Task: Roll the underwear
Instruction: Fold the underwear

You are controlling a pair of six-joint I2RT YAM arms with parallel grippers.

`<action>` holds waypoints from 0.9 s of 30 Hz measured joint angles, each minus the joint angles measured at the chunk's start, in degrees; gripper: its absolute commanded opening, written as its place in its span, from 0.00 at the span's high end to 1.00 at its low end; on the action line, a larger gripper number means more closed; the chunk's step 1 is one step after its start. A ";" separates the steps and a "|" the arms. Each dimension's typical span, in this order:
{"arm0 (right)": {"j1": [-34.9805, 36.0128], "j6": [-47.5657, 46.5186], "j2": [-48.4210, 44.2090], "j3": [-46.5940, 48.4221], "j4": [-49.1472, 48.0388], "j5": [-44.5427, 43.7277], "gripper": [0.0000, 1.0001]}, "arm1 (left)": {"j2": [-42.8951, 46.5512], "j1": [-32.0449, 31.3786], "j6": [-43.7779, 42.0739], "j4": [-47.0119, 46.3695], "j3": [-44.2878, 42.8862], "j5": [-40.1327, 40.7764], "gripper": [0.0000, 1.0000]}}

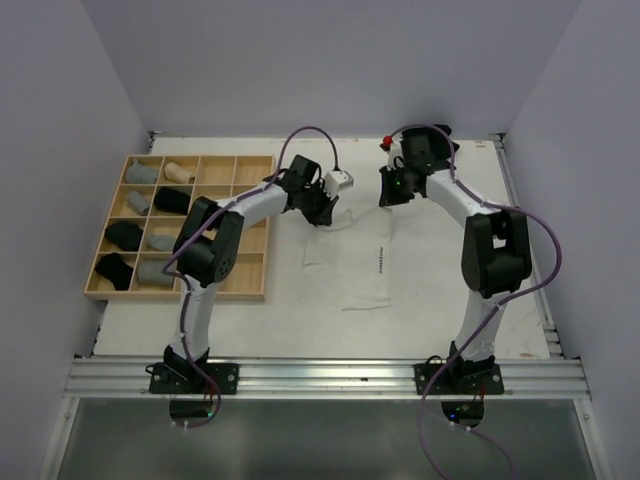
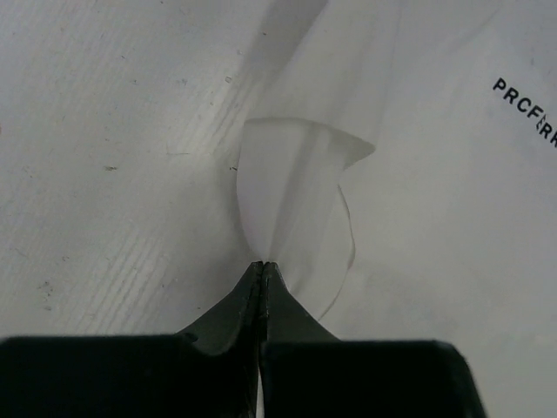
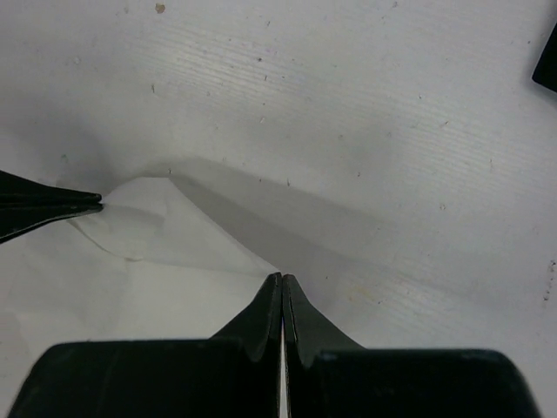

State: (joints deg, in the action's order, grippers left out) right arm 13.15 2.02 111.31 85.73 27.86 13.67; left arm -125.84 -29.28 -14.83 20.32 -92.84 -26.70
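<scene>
A white underwear [image 1: 352, 268] lies spread flat in the middle of the table, its waistband print [image 1: 383, 258] toward the right. My left gripper [image 1: 322, 212] is at its far left corner. In the left wrist view the jaws [image 2: 263, 265] are shut on a raised flap of the white cloth [image 2: 291, 187]. My right gripper [image 1: 389, 192] is at the far right corner. Its jaws [image 3: 281, 279] are shut on the cloth's lifted edge [image 3: 165, 231]. Between the two grippers the edge stands a little off the table.
A wooden grid tray [image 1: 180, 293] stands at the left, close beside the left arm. Its left columns hold several rolled garments, among them a grey one [image 1: 143, 173], a beige one [image 1: 179, 172] and a black one [image 1: 124, 235]. White walls enclose the table.
</scene>
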 measured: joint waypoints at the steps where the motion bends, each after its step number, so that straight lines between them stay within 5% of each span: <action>1: 0.02 0.09 -0.28 -0.20 -0.04 0.24 1.00 | 0.83 0.00 -0.20 -0.07 0.87 -0.28 1.00; 27: 2.60 2.99 -18.25 -12.72 1.51 2.56 1.00 | 19.28 0.00 -2.86 -2.97 18.43 -7.48 1.00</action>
State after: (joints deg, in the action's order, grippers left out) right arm 15.75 5.02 93.06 73.01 29.36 16.23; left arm -106.56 -29.28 -17.69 17.34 -74.41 -34.17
